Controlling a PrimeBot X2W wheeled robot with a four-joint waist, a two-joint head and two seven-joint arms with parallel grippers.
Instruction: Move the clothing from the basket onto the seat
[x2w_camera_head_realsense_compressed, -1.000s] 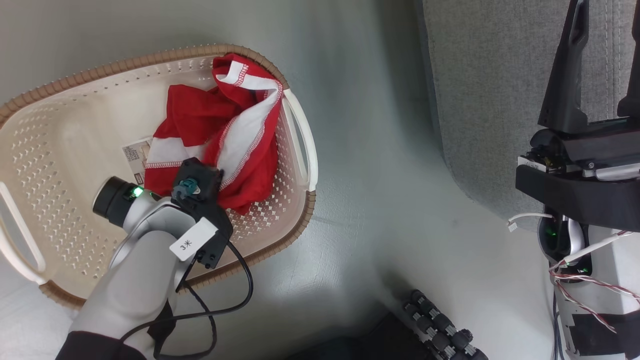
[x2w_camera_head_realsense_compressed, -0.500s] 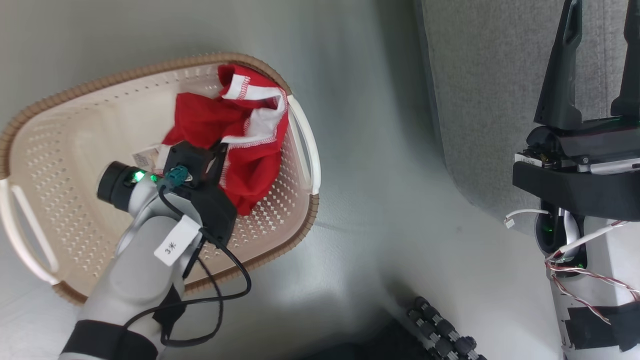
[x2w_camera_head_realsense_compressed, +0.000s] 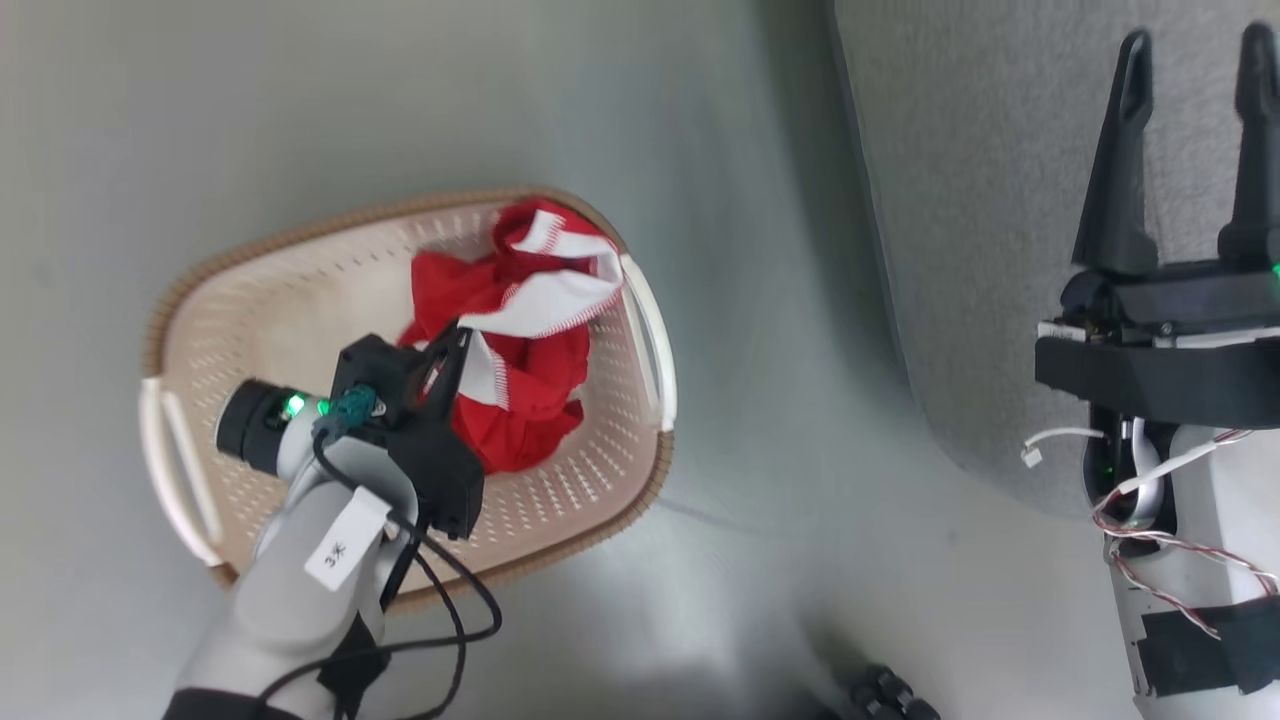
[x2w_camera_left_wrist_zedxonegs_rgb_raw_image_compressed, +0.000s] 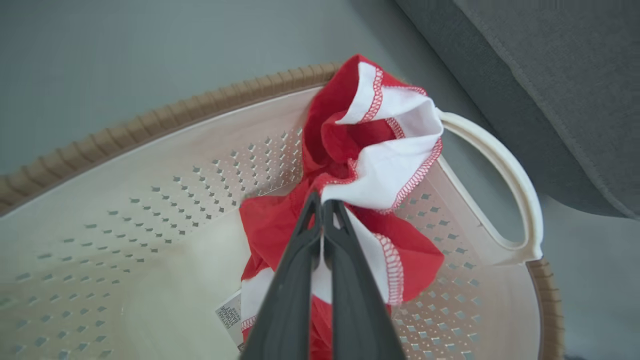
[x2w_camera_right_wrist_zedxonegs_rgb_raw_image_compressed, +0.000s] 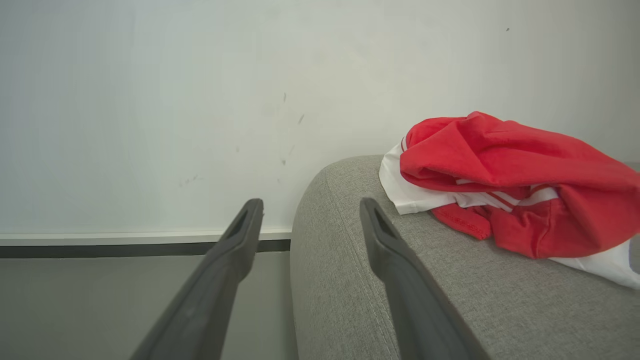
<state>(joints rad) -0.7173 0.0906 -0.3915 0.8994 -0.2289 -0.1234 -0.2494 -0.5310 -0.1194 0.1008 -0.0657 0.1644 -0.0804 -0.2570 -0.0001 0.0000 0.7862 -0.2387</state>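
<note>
The cream basket (x2w_camera_head_realsense_compressed: 330, 225) with a brown rim stands on the floor left of the grey seat (x2w_camera_head_realsense_compressed: 980, 250). Red clothing (x2w_camera_head_realsense_compressed: 530, 400) with white trim lies bunched against the basket's right wall. My left gripper (x2w_camera_head_realsense_compressed: 460, 335) reaches into the basket and is shut on that clothing. In the left wrist view its fingers (x2w_camera_left_wrist_zedxonegs_rgb_raw_image_compressed: 300, 260) press together on a red and white fold of the clothing (x2w_camera_left_wrist_zedxonegs_rgb_raw_image_compressed: 385, 165), inside the basket (x2w_camera_left_wrist_zedxonegs_rgb_raw_image_compressed: 150, 120). My right gripper (x2w_camera_head_realsense_compressed: 1190, 60) stands open and empty above the seat. A second red garment (x2w_camera_right_wrist_zedxonegs_rgb_raw_image_compressed: 510, 185) lies on the seat (x2w_camera_right_wrist_zedxonegs_rgb_raw_image_compressed: 525, 310), right of my right gripper (x2w_camera_right_wrist_zedxonegs_rgb_raw_image_compressed: 310, 205).
Smooth grey-green floor (x2w_camera_head_realsense_compressed: 780, 400) separates basket and seat. The basket's white handle (x2w_camera_left_wrist_zedxonegs_rgb_raw_image_compressed: 505, 170) sits close to the seat's edge (x2w_camera_left_wrist_zedxonegs_rgb_raw_image_compressed: 550, 75). A white wall (x2w_camera_right_wrist_zedxonegs_rgb_raw_image_compressed: 200, 100) with a dark baseboard stands behind the seat. A paper label (x2w_camera_left_wrist_zedxonegs_rgb_raw_image_compressed: 230, 315) lies in the basket. My base's dark rollers (x2w_camera_head_realsense_compressed: 885, 700) show at the bottom.
My left gripper has shut on the red clothing, which is now bunched and pulled up from the basket floor. The whole head picture has shifted, so the camera has moved. The right gripper stays open.
</note>
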